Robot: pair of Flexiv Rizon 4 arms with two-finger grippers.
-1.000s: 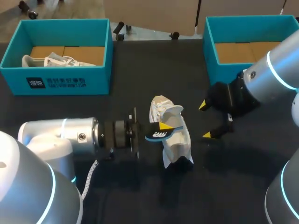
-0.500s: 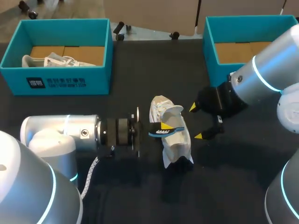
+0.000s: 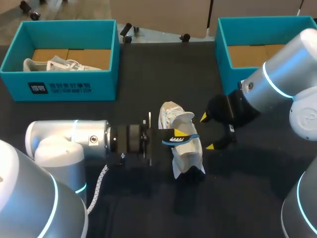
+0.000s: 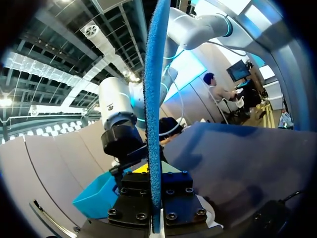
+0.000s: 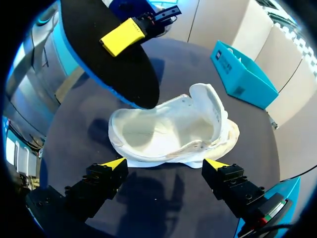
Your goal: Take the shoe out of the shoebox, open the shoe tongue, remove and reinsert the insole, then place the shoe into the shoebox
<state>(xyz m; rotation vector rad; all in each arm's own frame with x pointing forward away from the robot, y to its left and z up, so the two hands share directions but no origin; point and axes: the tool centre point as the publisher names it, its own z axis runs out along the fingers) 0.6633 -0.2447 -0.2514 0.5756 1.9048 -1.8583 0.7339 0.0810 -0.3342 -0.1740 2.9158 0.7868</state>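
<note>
Item 1 – dark counter (image 3: 148,74), carrying everything below.

Item 2 – my left arm (image 3: 69,144), which lay low across the near side, and my right arm (image 3: 282,79), which came in from the far right corner.

Item 3 – two teal shoeboxes at the far edge: the left shoebox (image 3: 59,87) held a second white shoe (image 3: 54,64); the right shoebox (image 3: 224,54) showed only its cardboard floor.

Item 4 – the white shoe (image 3: 185,153), out of the boxes and resting mid-counter between the two end effectors, its opening turned toward my right wrist camera (image 5: 173,124).

Item 5 – the insole (image 3: 179,140), blue on its edge and black on its face (image 5: 114,64), held off the counter with its tip over the rim of the shoe's opening; I could not tell whether it touched.

Item 6 – left end effector (image 3: 177,135), fingers clamped on the insole, which ran out edge-on between them (image 4: 153,124).

Item 7 – right end effector (image 3: 207,132), yellow tips spread apart and holding nothing, just beside the shoe, which lay directly ahead of its fingers (image 5: 115,162).
</note>
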